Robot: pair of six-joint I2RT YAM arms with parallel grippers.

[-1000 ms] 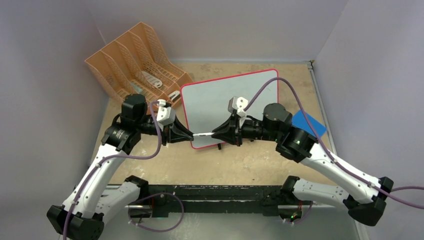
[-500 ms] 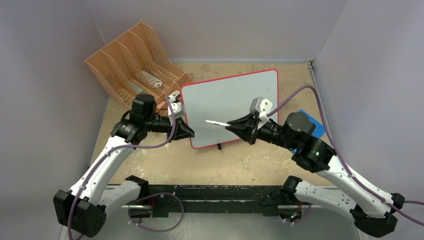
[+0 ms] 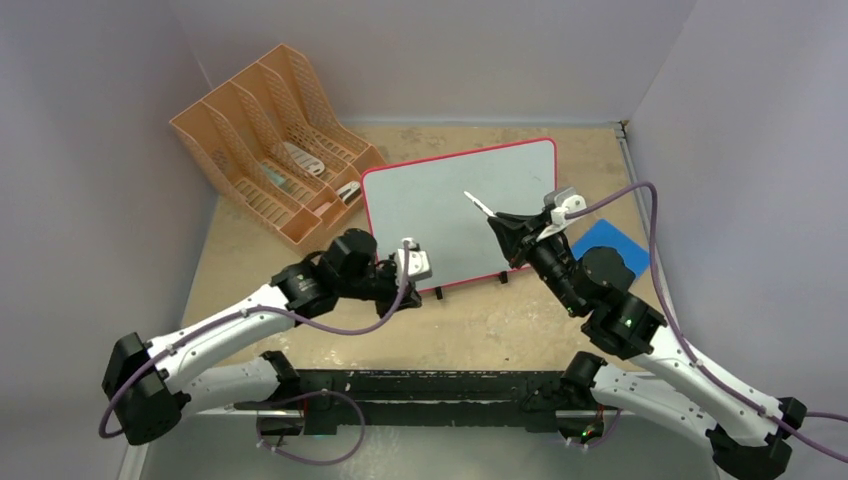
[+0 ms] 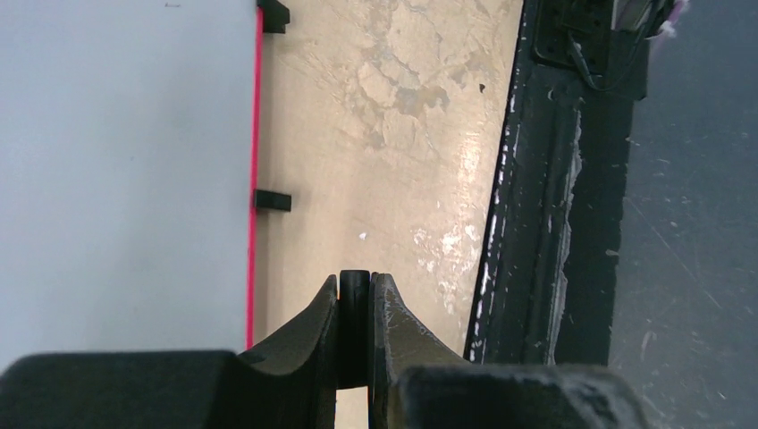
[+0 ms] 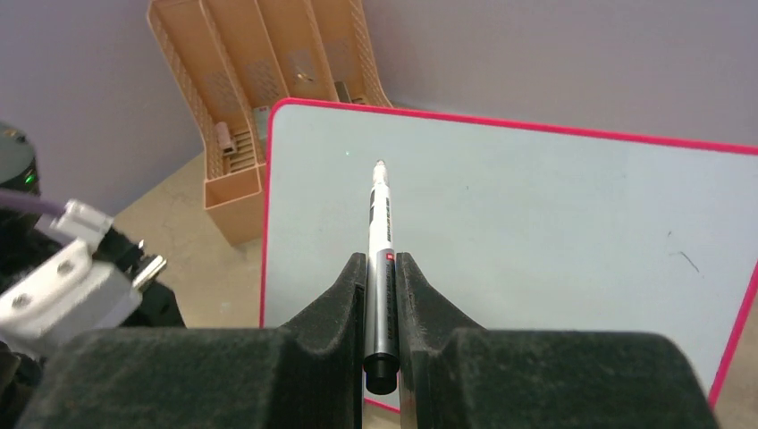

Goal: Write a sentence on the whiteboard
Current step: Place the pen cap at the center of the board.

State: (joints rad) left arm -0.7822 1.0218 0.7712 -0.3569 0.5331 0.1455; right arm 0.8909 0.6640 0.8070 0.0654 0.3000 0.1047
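Writing has not begun: we see the whiteboard [image 3: 440,200] blank, right gripper [image 5: 382,261] pinching an uncapped marker [image 5: 379,210], left gripper [image 4: 355,279] pinching its black cap [image 4: 355,299].

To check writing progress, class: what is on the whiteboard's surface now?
The whiteboard shows no words, only a faint small mark near one edge. The marker, clamped in the right gripper, points across it. The board area beneath that gripper is covered.

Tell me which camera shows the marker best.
Right wrist: the marker runs up the view's middle, clamped in the right gripper, tip aimed at the whiteboard. Top external shows it only as a thin sliver over the board; left wrist misses it.
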